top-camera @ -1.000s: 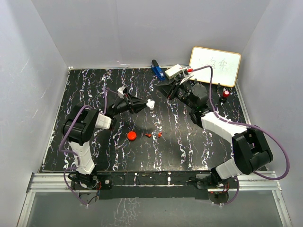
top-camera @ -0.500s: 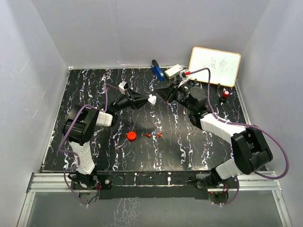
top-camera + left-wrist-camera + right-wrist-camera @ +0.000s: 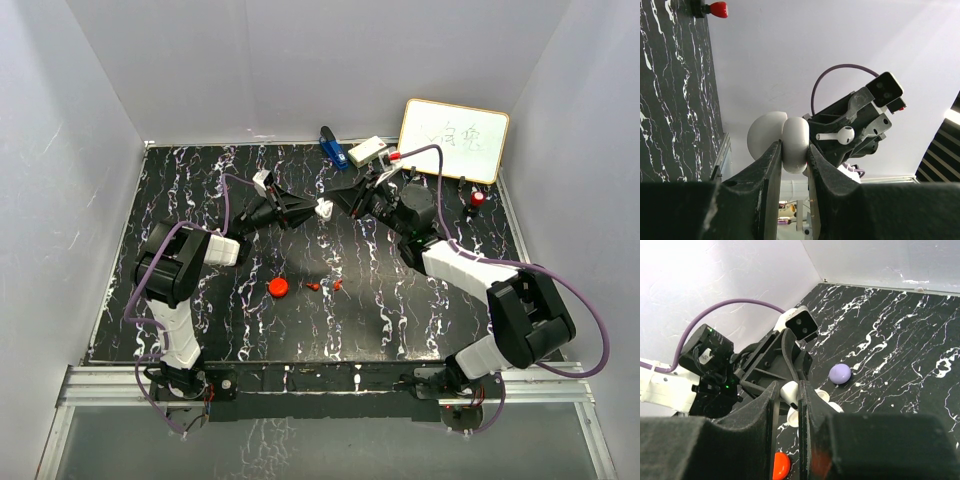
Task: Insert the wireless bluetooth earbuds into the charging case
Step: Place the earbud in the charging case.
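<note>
My left gripper [image 3: 316, 211] is shut on an open white charging case [image 3: 785, 142], holding it in the air over the middle of the table. My right gripper [image 3: 338, 203] faces it from the right, shut on a white earbud [image 3: 791, 390]. In the left wrist view that earbud [image 3: 836, 135] lies just right of the case, stem pointing at it. In the right wrist view the case's open halves [image 3: 822, 395] sit right behind the earbud. Two tiny red earbuds [image 3: 326, 286] lie on the table beside a red round case [image 3: 279, 287].
A purple round case [image 3: 840, 373] lies on the black marbled table [image 3: 200, 190] under the arms. At the back stand a whiteboard [image 3: 453, 140], a blue object [image 3: 331, 148] and a white block [image 3: 367, 150]. A red-knobbed stamp [image 3: 478, 198] stands at the right edge.
My left gripper has carried the white case up and to the right. My right gripper has come down slightly with the earbud, so the two now meet mid-air.
</note>
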Action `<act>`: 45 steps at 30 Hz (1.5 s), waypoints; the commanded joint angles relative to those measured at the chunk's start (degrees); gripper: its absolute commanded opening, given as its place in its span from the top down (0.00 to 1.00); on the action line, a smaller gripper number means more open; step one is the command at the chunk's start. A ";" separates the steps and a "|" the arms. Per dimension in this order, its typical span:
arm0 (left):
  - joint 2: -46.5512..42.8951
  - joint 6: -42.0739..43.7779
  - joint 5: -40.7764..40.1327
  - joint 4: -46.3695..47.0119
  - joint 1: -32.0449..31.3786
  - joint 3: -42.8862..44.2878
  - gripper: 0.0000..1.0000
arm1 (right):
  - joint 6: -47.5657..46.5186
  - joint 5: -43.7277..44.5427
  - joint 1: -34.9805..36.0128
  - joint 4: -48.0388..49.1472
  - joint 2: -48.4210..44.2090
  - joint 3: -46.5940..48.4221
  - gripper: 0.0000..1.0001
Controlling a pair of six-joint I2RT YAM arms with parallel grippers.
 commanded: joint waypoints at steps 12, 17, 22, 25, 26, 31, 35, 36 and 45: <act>-4.66 2.62 -0.11 0.06 -0.40 2.16 1.00 | -3.90 0.86 0.88 0.93 0.70 -0.38 1.00; -5.29 3.01 -0.11 -0.84 -0.39 2.27 1.00 | -4.28 1.03 0.98 0.69 0.98 -0.29 1.00; -5.92 3.47 0.06 -1.76 -0.49 2.47 1.00 | -4.44 1.21 1.08 0.57 1.15 -0.38 1.00; -6.31 3.79 0.23 -2.29 -0.56 2.46 1.00 | -4.53 1.37 1.09 0.52 1.12 -0.40 1.00; -6.35 3.89 0.30 -2.50 -0.55 2.46 1.00 | -4.61 1.43 1.13 0.51 1.15 -0.40 1.00; -6.94 4.58 0.65 -3.48 -0.84 2.42 1.00 | -4.74 1.65 1.17 0.34 1.20 -0.30 1.00; -7.33 4.91 0.70 -4.13 -0.82 2.12 1.00 | -4.97 1.75 1.17 0.02 1.20 -0.21 1.00; -7.46 5.03 0.68 -4.16 -0.90 2.11 1.00 | -5.06 1.84 1.13 -0.13 1.22 -0.20 1.00; -7.68 5.58 0.59 -5.34 -0.83 2.32 1.00 | -6.21 2.48 1.18 -1.73 1.14 -0.20 1.00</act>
